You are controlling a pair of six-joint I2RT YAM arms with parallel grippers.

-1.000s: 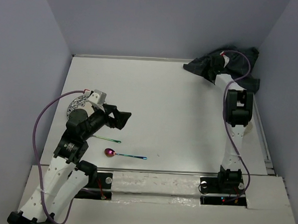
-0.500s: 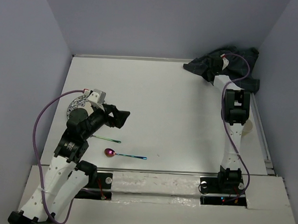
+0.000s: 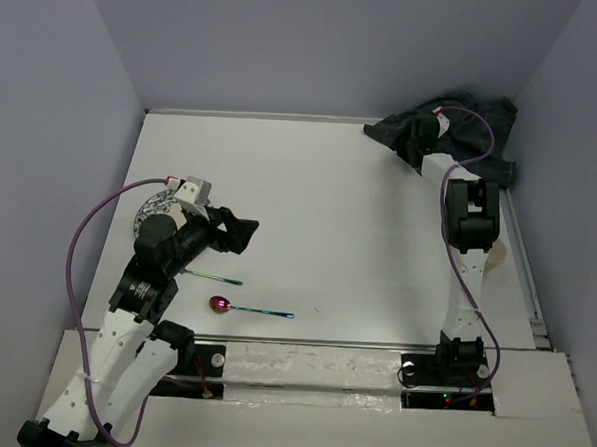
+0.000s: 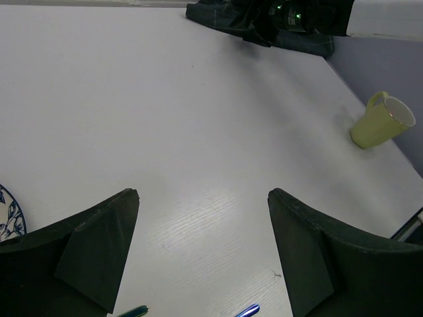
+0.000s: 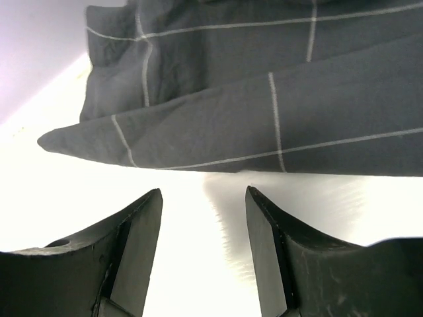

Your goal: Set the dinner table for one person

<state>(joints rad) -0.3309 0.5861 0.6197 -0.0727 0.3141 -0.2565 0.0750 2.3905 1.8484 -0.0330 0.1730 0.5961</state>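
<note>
The right end effector [image 5: 203, 198] was parted at a middling width with nothing between its fingers. It hung low over the table [image 3: 329, 205], just short of the crumpled dark grey checked placemat [image 5: 264, 99] in the far right corner. The left end effector [image 4: 201, 195] gaped wide and empty above the near left part. The table was a plain white matte rectangle (much the largest thing in view) reaching from the arm bases to the far wall. A yellow-green mug [image 4: 380, 122] sat at its right edge, half hidden behind the right arm from overhead. A blue-patterned plate [image 3: 154, 211] lay partly under the left arm. A purple-bowled spoon [image 3: 249, 309] and a thin iridescent utensil [image 3: 215, 278] lay near the front.
</note>
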